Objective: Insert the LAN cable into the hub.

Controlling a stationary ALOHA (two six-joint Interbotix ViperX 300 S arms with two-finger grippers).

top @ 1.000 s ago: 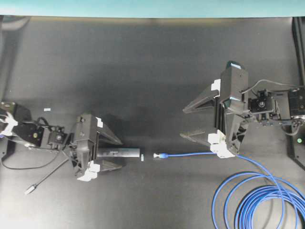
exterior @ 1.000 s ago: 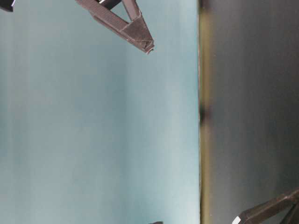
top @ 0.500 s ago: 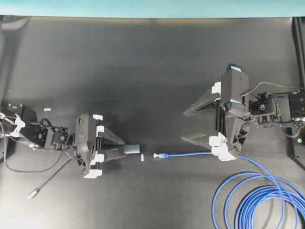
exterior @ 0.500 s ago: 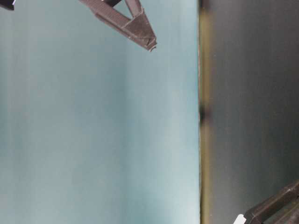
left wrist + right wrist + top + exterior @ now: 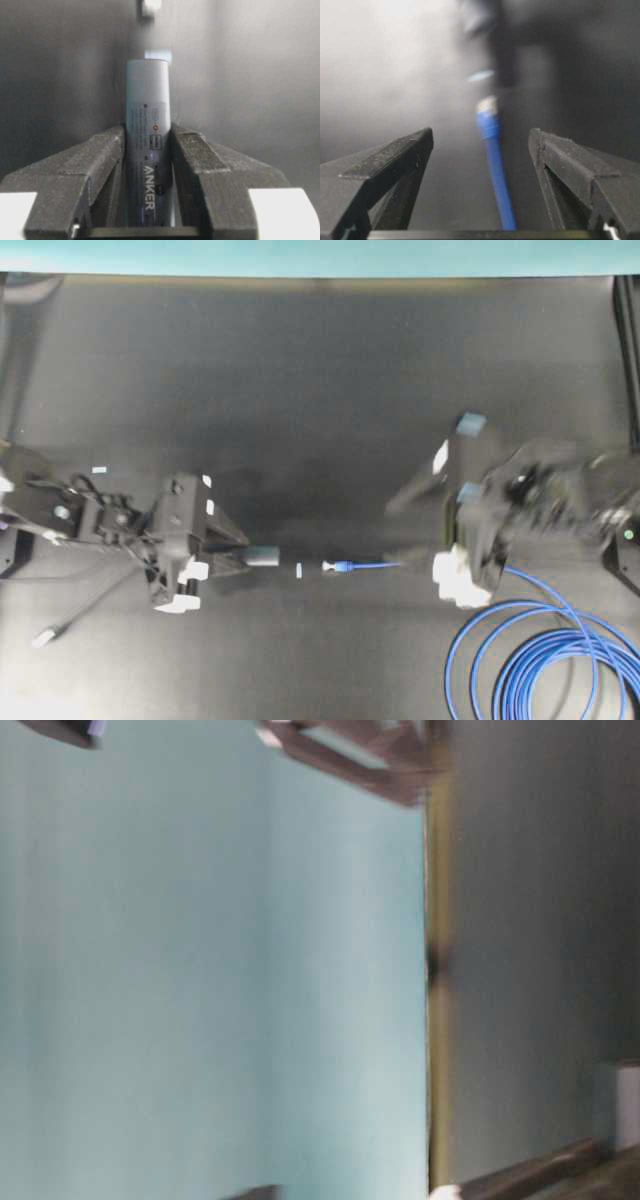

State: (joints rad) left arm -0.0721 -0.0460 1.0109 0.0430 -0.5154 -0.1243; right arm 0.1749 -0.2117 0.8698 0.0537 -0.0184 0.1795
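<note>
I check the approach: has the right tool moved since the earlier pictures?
Yes. In the overhead view the right tool has shifted down toward the LAN cable, whose plug lies unmoved.

A: How many items of each kind are counted on the table (image 5: 320, 360)?

B: One hub (image 5: 147, 145) is counted, and one LAN cable (image 5: 540, 640) with a single plug (image 5: 331, 566). One small white strip (image 5: 299, 569) is noted between hub and plug.

A: How many grippers are counted?

B: Two are counted: one left gripper (image 5: 147, 150) and one right gripper (image 5: 480, 145), each with two fingers. One grey cord with one silver plug (image 5: 42, 638) is also recorded.

A: Are further small items counted?

B: One pale mark (image 5: 98, 470) is counted at the left. The coil's loops cannot be counted reliably.
</note>
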